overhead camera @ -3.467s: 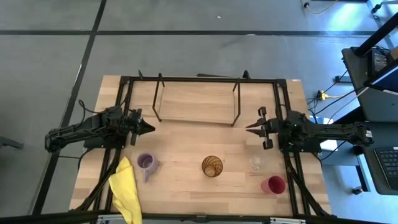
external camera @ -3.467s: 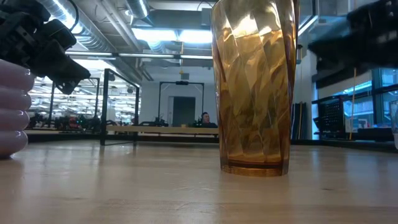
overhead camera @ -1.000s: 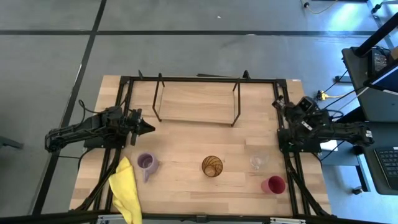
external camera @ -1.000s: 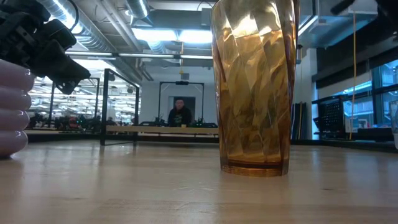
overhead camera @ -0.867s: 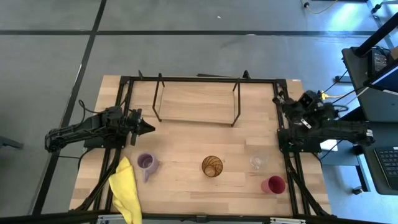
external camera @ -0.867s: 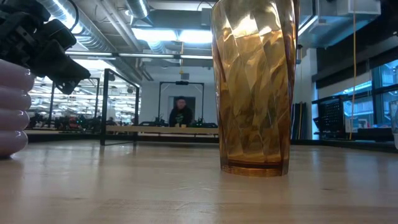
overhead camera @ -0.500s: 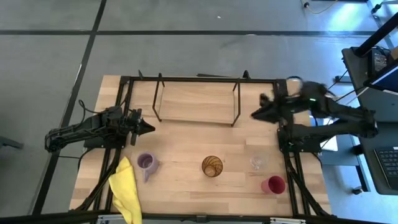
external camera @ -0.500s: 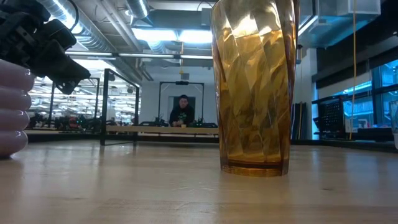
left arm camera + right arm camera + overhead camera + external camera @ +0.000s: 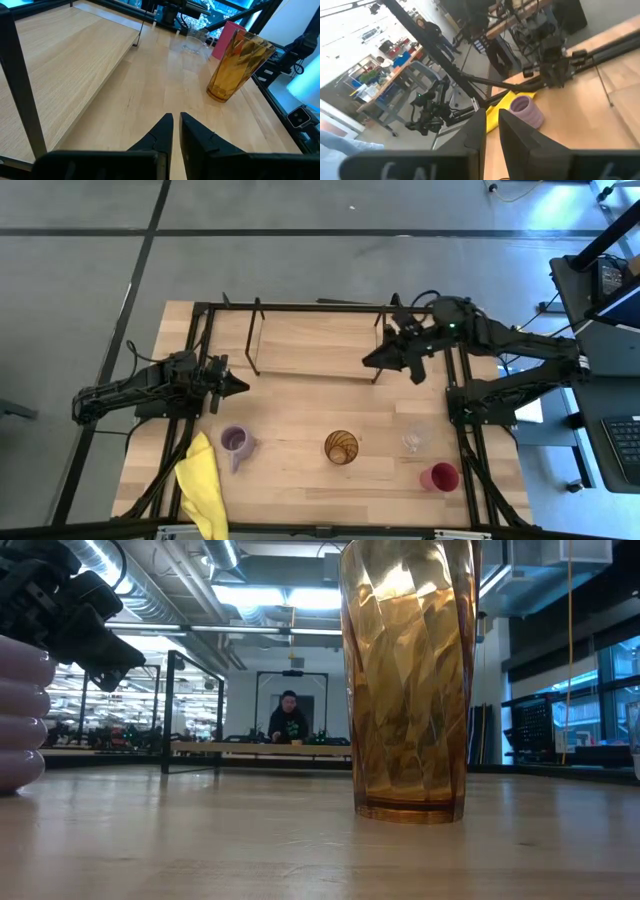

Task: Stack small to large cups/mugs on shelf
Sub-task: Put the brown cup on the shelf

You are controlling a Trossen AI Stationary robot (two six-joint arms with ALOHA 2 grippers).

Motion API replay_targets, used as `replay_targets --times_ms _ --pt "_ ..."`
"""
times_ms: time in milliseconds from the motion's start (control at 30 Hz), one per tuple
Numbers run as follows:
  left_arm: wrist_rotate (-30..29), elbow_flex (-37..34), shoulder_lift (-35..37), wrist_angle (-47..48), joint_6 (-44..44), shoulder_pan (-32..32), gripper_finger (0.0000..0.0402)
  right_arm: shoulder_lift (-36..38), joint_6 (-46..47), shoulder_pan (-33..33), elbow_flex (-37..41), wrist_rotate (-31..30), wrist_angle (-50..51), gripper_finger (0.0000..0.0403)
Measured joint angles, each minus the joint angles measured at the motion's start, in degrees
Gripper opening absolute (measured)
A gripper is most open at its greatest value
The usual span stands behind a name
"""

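Note:
Four vessels stand upright on their bases along the near half of the table: the light purple mug point(image 9: 236, 442), the amber tumbler point(image 9: 341, 448), the tiny clear glass point(image 9: 414, 441) and the red cup point(image 9: 441, 477). The shelf point(image 9: 316, 343) stands at the far middle with nothing on its board. My left gripper point(image 9: 238, 386) is shut and hovers left of the shelf, pointing right. My right gripper point(image 9: 368, 363) is slightly open and hangs in the air by the shelf's right end, pointing left. The left wrist view shows the tumbler point(image 9: 239, 65), the red cup point(image 9: 226, 40) and the glass point(image 9: 192, 44).
A yellow cloth point(image 9: 203, 485) lies at the near left, beside the purple mug. A black frame point(image 9: 200, 315) runs around the table. Bare wood lies between the shelf and the row of cups. A person point(image 9: 288, 720) stands far off in the room.
My right arm has swung from the table's right edge toward the left, and its gripper now hangs by the shelf's right end, pointing left. The cups have kept still. The person in the background has shifted a little.

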State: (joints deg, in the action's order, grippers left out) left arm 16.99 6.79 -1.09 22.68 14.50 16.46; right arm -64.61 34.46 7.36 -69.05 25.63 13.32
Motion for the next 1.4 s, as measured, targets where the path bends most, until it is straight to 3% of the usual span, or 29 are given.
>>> replay_targets --times_ms 100,233,400,633,867,1400 --pt "0.0 0.0 0.01 0.0 0.0 0.01 0.0028 -2.52 1.6 -0.28 -1.59 0.07 -0.45 0.0053" --pt "0.0 0.0 -0.01 0.0 0.0 0.01 0.0027 -5.37 2.14 -0.31 -2.88 5.38 -2.46 0.0053" --pt "0.0 0.0 0.01 -0.02 0.0 0.01 0.0028 -8.35 -8.03 -3.97 -7.87 6.33 -2.1 0.0053" --pt "-0.02 0.0 0.0 -0.01 0.0 0.01 0.0028 -14.49 -26.01 -8.25 -23.08 -6.13 24.54 0.0053" --pt "0.0 0.0 0.01 -0.01 0.0 0.0 0.0027 -21.33 -30.08 -10.71 -33.62 -14.1 47.41 0.0053" --pt "-0.01 0.0 0.0 -0.01 0.0 0.01 0.0027 -24.93 -29.06 -11.94 -42.91 -20.0 48.19 0.0053"
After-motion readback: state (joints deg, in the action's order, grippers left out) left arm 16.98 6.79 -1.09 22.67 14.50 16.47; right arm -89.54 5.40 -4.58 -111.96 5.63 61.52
